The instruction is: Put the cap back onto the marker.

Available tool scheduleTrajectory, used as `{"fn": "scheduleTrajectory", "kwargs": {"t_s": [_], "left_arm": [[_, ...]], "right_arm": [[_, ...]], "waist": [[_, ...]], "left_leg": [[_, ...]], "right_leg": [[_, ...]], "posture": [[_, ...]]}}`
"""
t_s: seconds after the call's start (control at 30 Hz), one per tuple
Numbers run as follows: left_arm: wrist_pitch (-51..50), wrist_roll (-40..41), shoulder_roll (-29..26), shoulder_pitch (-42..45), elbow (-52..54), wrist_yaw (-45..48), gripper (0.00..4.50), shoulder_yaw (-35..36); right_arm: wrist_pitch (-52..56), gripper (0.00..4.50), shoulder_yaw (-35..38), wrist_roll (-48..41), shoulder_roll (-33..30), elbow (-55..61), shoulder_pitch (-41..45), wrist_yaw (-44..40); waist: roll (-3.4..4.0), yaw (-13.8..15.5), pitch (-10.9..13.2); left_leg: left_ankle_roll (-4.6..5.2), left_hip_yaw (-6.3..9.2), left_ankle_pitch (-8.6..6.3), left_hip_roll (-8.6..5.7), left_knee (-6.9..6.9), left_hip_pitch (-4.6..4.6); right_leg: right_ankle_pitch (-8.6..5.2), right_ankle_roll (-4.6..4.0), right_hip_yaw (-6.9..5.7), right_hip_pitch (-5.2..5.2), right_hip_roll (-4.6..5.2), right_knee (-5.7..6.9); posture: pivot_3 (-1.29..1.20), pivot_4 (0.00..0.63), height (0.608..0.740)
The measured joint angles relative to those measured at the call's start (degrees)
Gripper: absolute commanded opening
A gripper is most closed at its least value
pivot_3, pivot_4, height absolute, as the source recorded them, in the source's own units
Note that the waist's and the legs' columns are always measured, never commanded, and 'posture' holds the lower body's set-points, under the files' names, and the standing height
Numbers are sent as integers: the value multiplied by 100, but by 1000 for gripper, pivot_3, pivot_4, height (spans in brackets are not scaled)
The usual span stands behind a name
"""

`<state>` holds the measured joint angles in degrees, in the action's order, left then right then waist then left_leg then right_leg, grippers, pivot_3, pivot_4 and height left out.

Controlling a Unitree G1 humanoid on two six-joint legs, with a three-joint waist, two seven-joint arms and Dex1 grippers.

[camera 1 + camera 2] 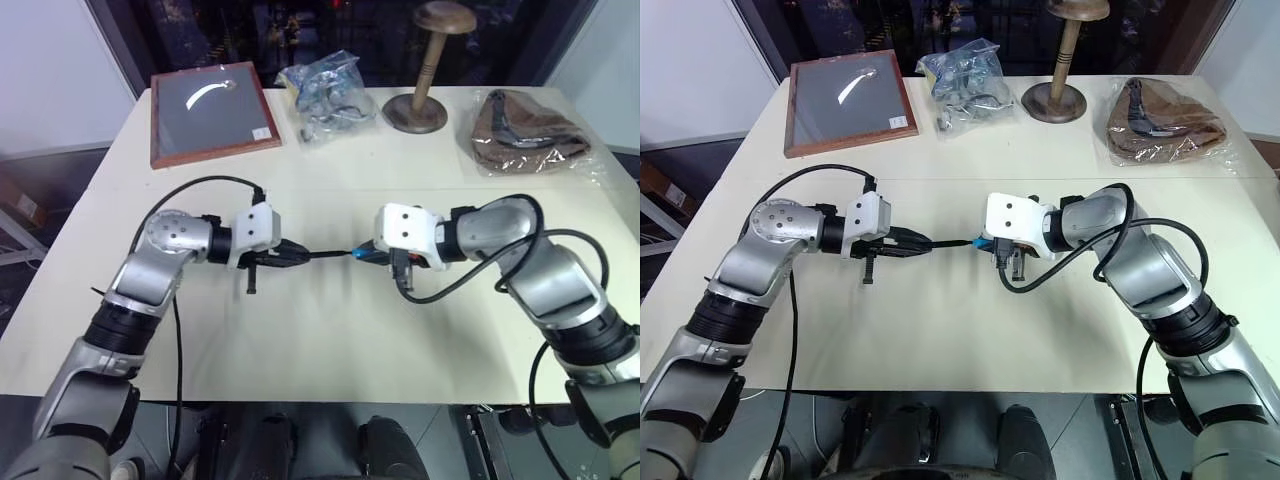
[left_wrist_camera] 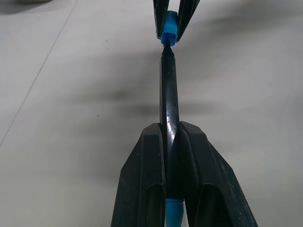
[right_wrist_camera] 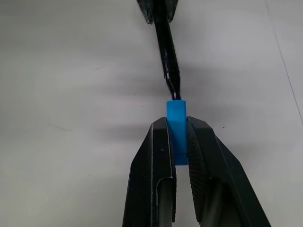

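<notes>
Left gripper (image 2: 173, 142) is pinching the marker (image 2: 169, 94), right gripper (image 3: 180, 142) the cap (image 3: 176, 124); the tip is meeting the cap's mouth, so any misalignment risks jamming or slipping.

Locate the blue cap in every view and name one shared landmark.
Left eye view: cap at table centre, in the right gripper.
Right eye view: cap centre, at the marker tip.
Left wrist view: cap at top.
Right wrist view: cap between the jaws.
Shared landmark: the marker.
</notes>
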<state>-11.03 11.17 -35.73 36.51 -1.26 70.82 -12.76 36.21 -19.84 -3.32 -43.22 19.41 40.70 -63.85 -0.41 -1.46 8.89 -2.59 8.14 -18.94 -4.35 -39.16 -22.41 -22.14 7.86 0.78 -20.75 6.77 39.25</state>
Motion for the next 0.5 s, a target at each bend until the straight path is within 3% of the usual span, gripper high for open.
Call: {"fn": "scheduleTrajectory", "kwargs": {"t_s": [0.5], "left_arm": [[-86,-91,-99,-80,215,17,0,6]], "right_arm": [[-223,57,-181,153,113,-215,179,-191]], "waist": [[0,-97,0]], "left_leg": [[0,3,0,0,1,0]], "right_leg": [[0,0,-2,1,0,2]], "posture": [[0,150,740]]}}
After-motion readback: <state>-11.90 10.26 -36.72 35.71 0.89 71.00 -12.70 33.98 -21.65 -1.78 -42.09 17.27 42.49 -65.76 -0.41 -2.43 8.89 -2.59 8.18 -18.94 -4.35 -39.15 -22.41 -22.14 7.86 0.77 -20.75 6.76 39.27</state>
